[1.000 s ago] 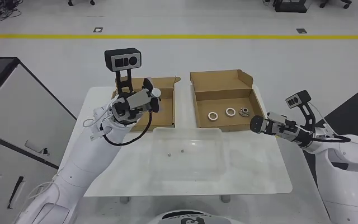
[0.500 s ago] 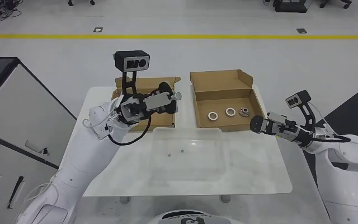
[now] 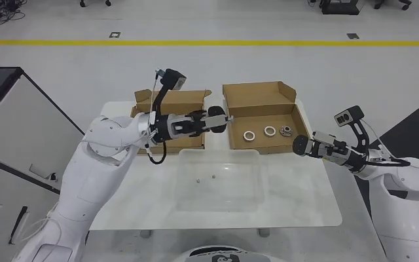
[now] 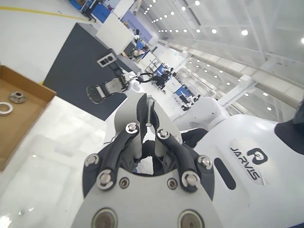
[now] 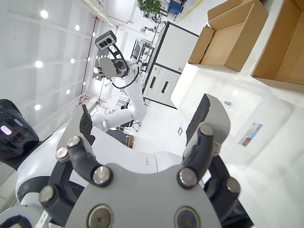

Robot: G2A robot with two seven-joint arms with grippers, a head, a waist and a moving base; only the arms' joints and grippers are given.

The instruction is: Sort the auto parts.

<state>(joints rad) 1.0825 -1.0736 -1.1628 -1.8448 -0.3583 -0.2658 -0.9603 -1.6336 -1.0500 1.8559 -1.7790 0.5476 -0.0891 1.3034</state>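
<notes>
Bolt [image 4: 149, 113], silver and threaded, sits pinched between the ribbed pads of the left tool [image 4: 147, 105], which is closed down to the bolt's width. From above, the left tool [image 3: 220, 120] hangs in the air between the left box [image 3: 171, 103] and the right box [image 3: 262, 108], just past the far rim of the tray [image 3: 186, 196]. The right tool [image 5: 144, 112] is spread wide with nothing between its pads. It hovers over the right side of the bench [image 3: 301, 196], just beside the right box's near corner.

A sticker [image 5: 250, 135] sits on the clear tray's wall, its print too small to make out.

Two rings [image 3: 249, 136] and a flanged hub [image 3: 285, 130] lie in a row on the right box's floor. Two small parts [image 3: 198, 176] lie apart in the tray, too small from above to tell their kind. The left arm covers much of the left box's floor.

The bench is white and glossy. The floor [image 3: 65, 65] around it is pale grey, crossed by a yellow line [image 3: 209, 42] beyond the boxes. A cabinet [image 3: 26, 118] with a dark frame stands beside the bench's left end.
</notes>
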